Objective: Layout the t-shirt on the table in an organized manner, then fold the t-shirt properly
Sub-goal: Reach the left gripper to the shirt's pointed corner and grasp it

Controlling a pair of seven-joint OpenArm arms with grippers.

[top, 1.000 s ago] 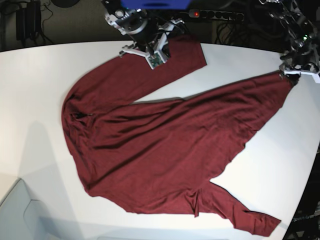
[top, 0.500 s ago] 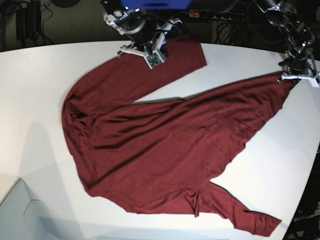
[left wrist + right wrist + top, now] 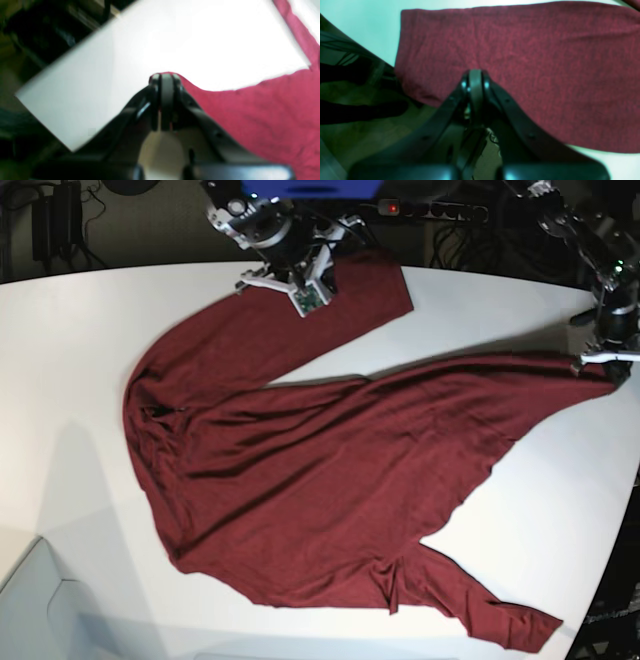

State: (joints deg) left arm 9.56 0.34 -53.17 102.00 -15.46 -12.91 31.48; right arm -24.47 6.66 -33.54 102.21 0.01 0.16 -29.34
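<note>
T-shirt [image 3: 320, 480] sprawls across the white tabletop [image 3: 80, 330], one sleeve trailing toward the near edge. Left gripper [image 3: 166, 77] is clamped on the hem corner (fabric pinched right at the tips), while the right gripper [image 3: 475, 73], jaws closed, sits over the far sleeve's cuff end.

Thin matt wrinkled cloth t-shirt [image 3: 320, 470], smooth white table [image 3: 80, 330]

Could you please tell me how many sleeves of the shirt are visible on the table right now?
2. One sleeve of the t-shirt stretches to the table's far edge under the right gripper; the other sleeve lies near the front edge, untouched.
</note>
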